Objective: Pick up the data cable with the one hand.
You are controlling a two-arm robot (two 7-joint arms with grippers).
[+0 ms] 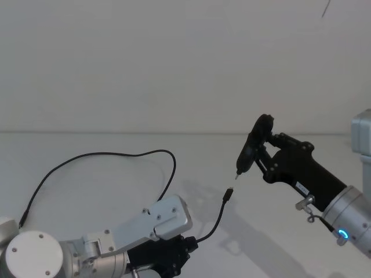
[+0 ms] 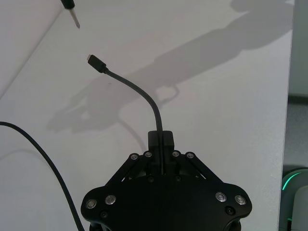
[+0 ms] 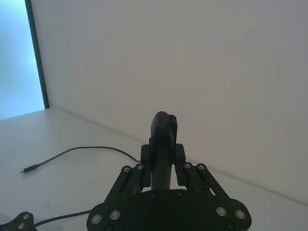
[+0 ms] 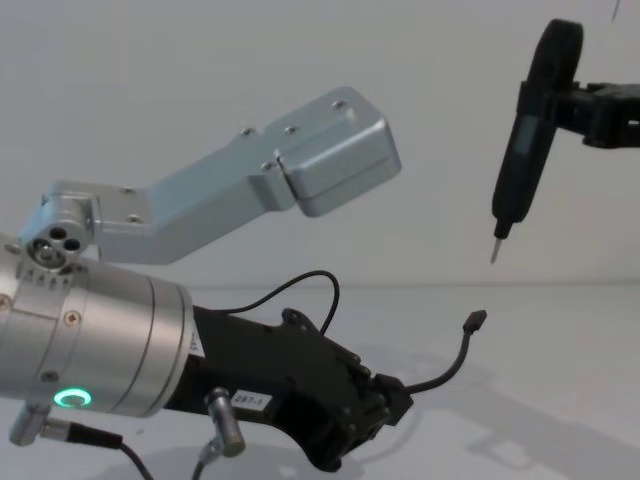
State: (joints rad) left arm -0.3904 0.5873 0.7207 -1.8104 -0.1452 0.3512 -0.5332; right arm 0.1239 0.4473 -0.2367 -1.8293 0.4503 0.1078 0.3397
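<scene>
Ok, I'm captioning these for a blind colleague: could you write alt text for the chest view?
The left gripper, low in the foreground, is shut on the data cable, whose plug end curves up free above the white table. At upper right, the right gripper holds a pen-shaped tool, tip pointing down.

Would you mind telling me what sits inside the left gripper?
The data cable: the left gripper is shut on it, and the plug end curves up free beyond. The pinched stretch itself is hidden by the fingers.
</scene>
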